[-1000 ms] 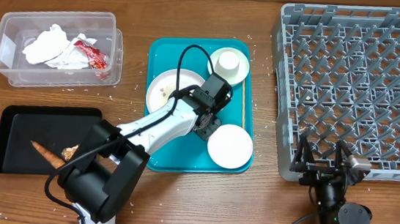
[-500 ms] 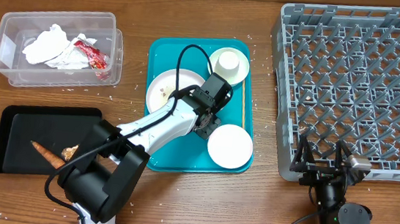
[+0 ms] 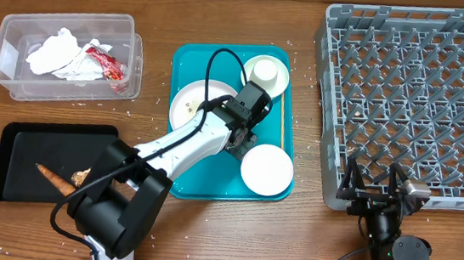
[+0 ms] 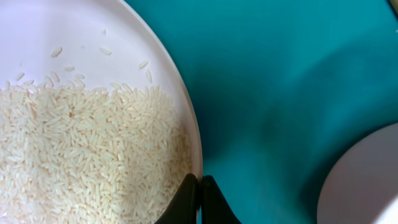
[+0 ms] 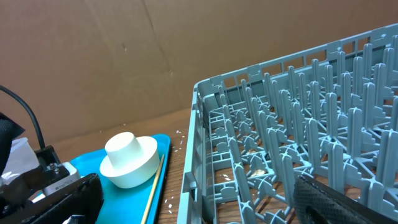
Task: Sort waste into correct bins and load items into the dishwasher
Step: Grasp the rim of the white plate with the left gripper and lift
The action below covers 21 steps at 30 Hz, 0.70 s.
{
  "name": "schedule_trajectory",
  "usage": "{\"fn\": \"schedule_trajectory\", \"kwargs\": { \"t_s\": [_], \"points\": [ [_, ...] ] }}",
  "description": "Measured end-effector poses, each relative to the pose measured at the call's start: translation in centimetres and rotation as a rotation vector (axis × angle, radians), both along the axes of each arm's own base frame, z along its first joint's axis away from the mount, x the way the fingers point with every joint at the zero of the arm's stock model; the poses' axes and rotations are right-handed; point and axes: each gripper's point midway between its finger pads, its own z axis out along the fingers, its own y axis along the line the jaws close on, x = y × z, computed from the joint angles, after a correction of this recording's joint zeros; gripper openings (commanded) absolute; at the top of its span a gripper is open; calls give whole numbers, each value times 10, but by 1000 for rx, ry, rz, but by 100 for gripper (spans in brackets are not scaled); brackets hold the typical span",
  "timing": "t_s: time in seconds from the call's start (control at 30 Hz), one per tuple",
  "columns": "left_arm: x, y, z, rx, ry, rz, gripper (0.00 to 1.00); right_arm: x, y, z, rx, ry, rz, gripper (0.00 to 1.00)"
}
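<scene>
Jaws of your left gripper (image 4: 199,190) are clenched on the rim of the white plate (image 4: 74,31), one fingertip on each side of the lip. The plate spreads away to the left of the jaws, over the teal tray (image 4: 280,81), with loose rice grains (image 4: 93,155) heaped right up to the grip. Treat the plate as stiff, smooth and probably slippery. With an edge pinch like this its weight hangs off to one side, so it will likely want to pivot. The rice will slide at the first tilt, so keep it level until you are over a bin. To the right of the jaws lies bare tray, then the edge of a white bowl (image 4: 360,180) close by. You cannot see how deep the fingers bite, nor whether the plate rests on the tray or is lifted. The wrist view cuts off most of the plate, and from overhead the arm covers the grip. Your right gripper (image 3: 371,188) sits well apart by the dish rack (image 3: 415,88), fingers seemingly parted and holding nothing.
</scene>
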Motion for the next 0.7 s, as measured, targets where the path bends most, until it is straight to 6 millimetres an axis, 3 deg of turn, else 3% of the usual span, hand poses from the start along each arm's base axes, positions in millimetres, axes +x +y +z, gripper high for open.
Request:
{"fn": "schedule_trajectory", "kwargs": {
  "t_s": [0.2,0.27,0.5,0.53,0.6,0.7],
  "points": [
    [2,-1,15,9,15,5,5,0,0,0,0,1,0,100],
    [8,-5,23,-4,-1,11,13,0,0,0,0,1,0,100],
    [9,-6,25,-11,-4,25,13,0,0,0,0,0,0,100],
    [8,-6,25,-10,-3,25,18,0,0,0,0,0,0,100],
    [8,-6,25,-11,-2,30,40,0,0,0,0,0,0,100],
    [8,-6,24,-13,-1,35,44,0,0,0,0,0,0,100]
  ]
}}
